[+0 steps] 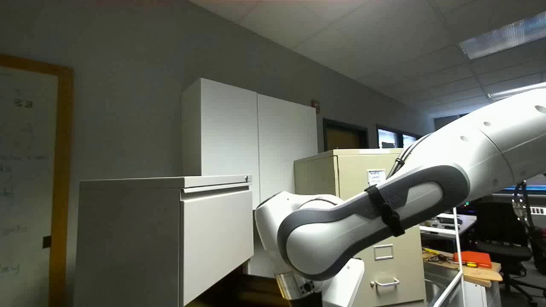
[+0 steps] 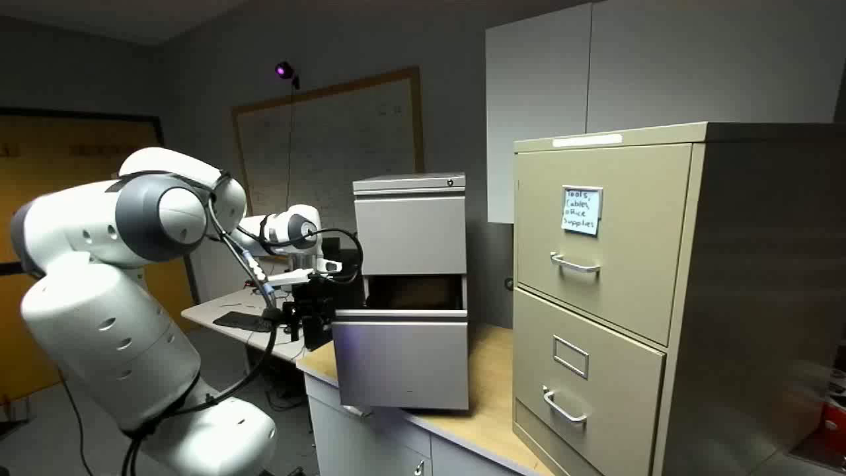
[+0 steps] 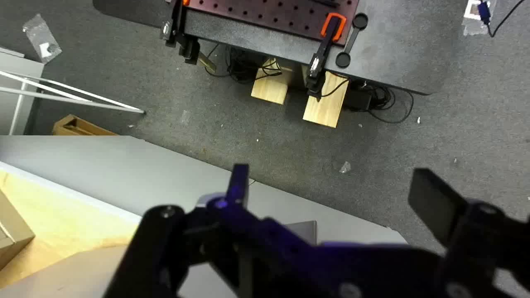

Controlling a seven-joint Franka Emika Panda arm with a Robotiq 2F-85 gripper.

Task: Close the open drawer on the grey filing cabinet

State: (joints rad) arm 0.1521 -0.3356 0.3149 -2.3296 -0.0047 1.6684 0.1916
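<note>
The grey filing cabinet (image 2: 410, 235) stands on a wooden counter, with its upper drawer shut. It also shows in an exterior view (image 1: 128, 243). The lower drawer (image 2: 403, 367) is pulled out, with a dark gap above it. My gripper (image 2: 312, 324) is at the drawer's upper front corner, on the side near the arm; I cannot tell whether it touches. In the wrist view the gripper (image 3: 333, 174) points down with its fingers wide apart and nothing between them. In an exterior view (image 1: 305, 298) only the wrist end shows, and the fingers are out of frame.
A beige cabinet (image 2: 601, 311) with handled drawers stands beside the grey one. The wooden counter (image 2: 492, 370) also shows in the wrist view (image 3: 74, 219). A white cupboard (image 1: 230, 132) is behind. A black table (image 3: 385, 58) with clamps lies across the floor.
</note>
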